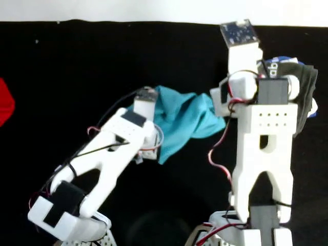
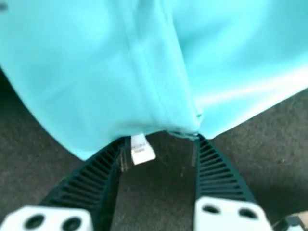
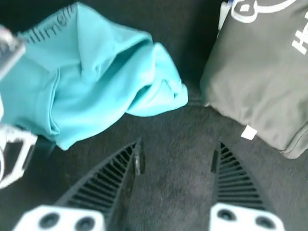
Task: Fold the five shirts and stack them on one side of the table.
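One teal shirt point(image 2: 144, 62) at left fingers point(image 2: 211, 168)

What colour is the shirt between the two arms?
The crumpled shirt is turquoise; right wrist view.

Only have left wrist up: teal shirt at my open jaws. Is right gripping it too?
Observer: No, the right gripper is open over bare table, with the teal shirt just past one fingertip.
Operator: Anything folded yet?
Observer: A dark shirt with white print lies by the right arm and looks folded.
Operator: Other shirts?
Observer: A red shirt sits at the table's far edge on the left arm's side.
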You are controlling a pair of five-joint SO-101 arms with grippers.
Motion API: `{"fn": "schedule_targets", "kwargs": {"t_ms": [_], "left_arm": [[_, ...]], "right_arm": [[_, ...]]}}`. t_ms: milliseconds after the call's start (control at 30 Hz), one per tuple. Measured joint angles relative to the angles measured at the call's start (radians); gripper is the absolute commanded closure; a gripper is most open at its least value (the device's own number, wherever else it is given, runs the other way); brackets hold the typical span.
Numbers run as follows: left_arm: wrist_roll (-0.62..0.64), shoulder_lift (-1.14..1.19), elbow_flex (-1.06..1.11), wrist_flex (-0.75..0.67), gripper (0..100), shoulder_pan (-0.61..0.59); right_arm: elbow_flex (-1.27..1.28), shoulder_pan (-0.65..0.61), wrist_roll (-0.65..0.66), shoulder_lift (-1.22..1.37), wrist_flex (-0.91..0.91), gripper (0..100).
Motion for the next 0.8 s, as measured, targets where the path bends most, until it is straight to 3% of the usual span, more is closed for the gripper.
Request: {"fn": "schedule_targets", "kwargs": {"t_ms": [167, 500, 600, 800], "left_arm": [[0.0, 0.012, -0.083, 0.021, 99, -0.06], [0.002, 0.012, -0.092, 0.021, 99, -0.133], [0.002, 0.012, -0.114, 0.046, 99, -0.23], [-0.052, 0.012, -0.293, 0.213, 99, -0.557]], "right_arm": [[0.12, 0.0, 0.0, -0.068, 0.0, 77.5], [0.201, 0.0, 0.0, -0.166, 0.0, 77.5], [0.201, 0.0, 0.0, -0.187, 0.0, 77.5], [0.221, 0.0, 0.0, -0.199, 0.0, 77.5]]}}
